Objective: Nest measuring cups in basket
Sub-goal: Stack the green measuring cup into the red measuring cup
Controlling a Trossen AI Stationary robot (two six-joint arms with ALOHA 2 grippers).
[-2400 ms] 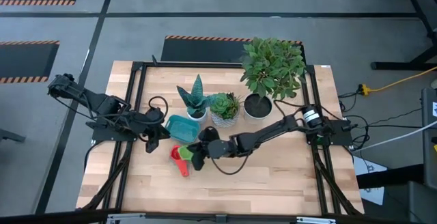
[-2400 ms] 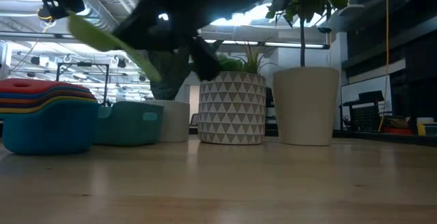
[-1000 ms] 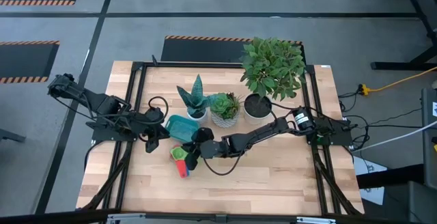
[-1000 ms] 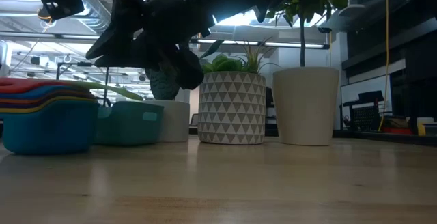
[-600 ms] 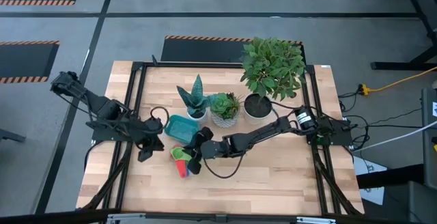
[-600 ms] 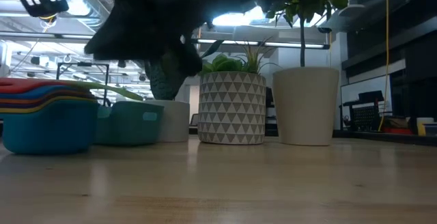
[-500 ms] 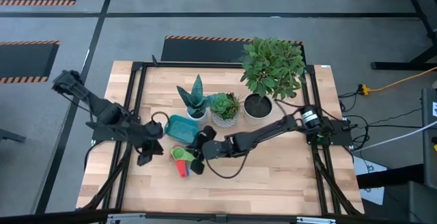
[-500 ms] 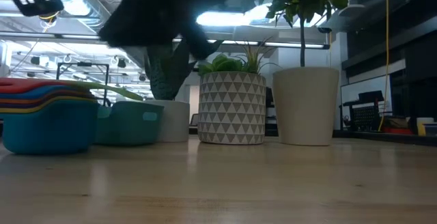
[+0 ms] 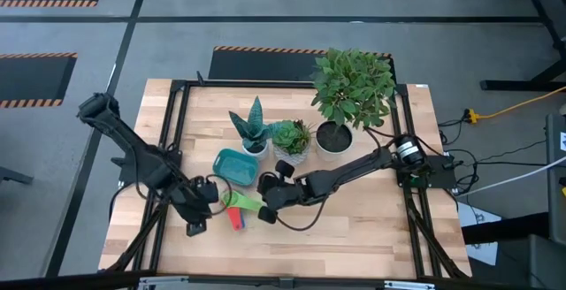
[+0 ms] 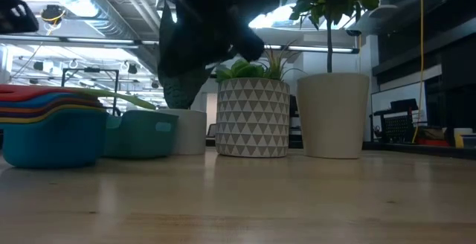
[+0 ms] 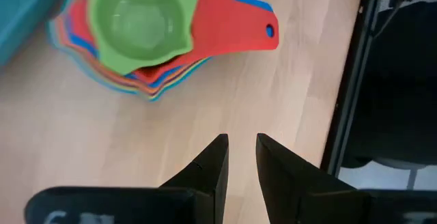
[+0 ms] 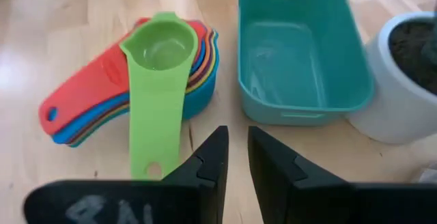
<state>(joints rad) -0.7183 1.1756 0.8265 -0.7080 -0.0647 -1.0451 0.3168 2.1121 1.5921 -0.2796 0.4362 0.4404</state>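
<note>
Measuring cups [image 12: 164, 74]: nested in one stack on the bare table [image 9: 354, 228], just beside the teal basket [image 12: 300, 53], not in it. Green cup [image 12: 158, 48] sits on top w/ its handle swung off to one side, away from the fanned red handle [image 11: 235, 27] and the rest. You can read that as last-on, dropped in loosely; it won't sit flush until the handle is turned into line.

Basket is empty inside, standing close against a white plant pot [image 12: 410, 80]. The nesting doesn't look done, so what's left, in my judgement, is turning the green cup into line, then moving the whole stack into the basket.

Left gripper [image 11: 239, 157]: above the table near the stack, on the side away from the basket. Fingers nearly together, narrow gap, nothing between them. Right gripper [image 12: 233, 157]: near the stack on the plant side, looking at both stack and basket. Same state, narrow gap, nothing held. Neither touches the cups. Probably both are standing clear so you can see how the green cup settled.

Low view: stack [image 10: 52, 129] and basket [image 10: 141, 134] at far left, dark arm shapes overhead; can't tell which arm is which there.

Writing: pale marks on the right gripper's body, too blurred to read. No brand or size marks legible on cups or basket.
</note>
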